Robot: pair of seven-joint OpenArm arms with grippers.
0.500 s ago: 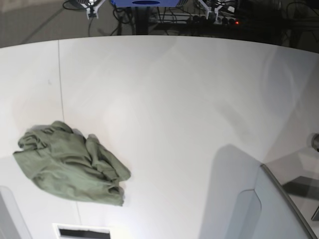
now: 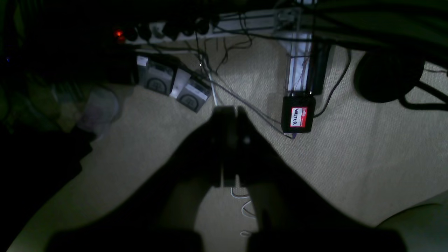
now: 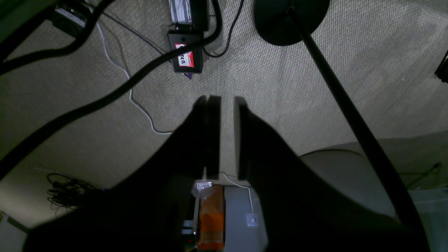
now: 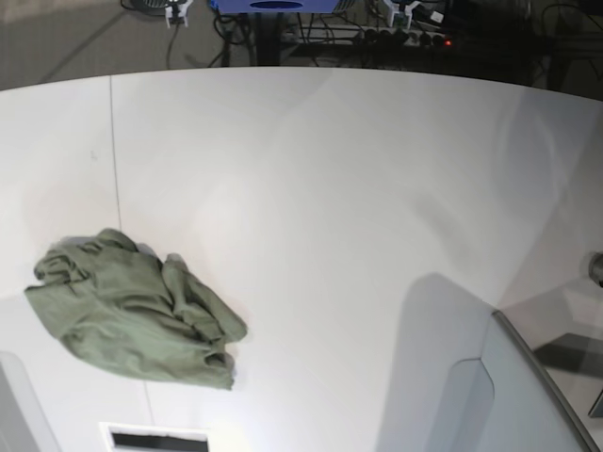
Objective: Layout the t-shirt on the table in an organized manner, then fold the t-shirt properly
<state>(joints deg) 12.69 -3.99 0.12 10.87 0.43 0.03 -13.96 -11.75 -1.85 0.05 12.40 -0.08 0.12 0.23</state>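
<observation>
One crumpled t-shirt (image 4: pixel 132 315) on table (image 4: pixel 358 207).

Base view: the t-shirt (image 4: pixel 132 315) lies bunched on the table (image 4: pixel 330 188) at its near left, across the seam line (image 4: pixel 116 160). A panel (image 4: pixel 528 395) stands at the near right corner, well apart from it.

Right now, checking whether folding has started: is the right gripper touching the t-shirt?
Apart. The right wrist view shows the right gripper over carpeted floor; the t-shirt lies crumpled alone.
</observation>
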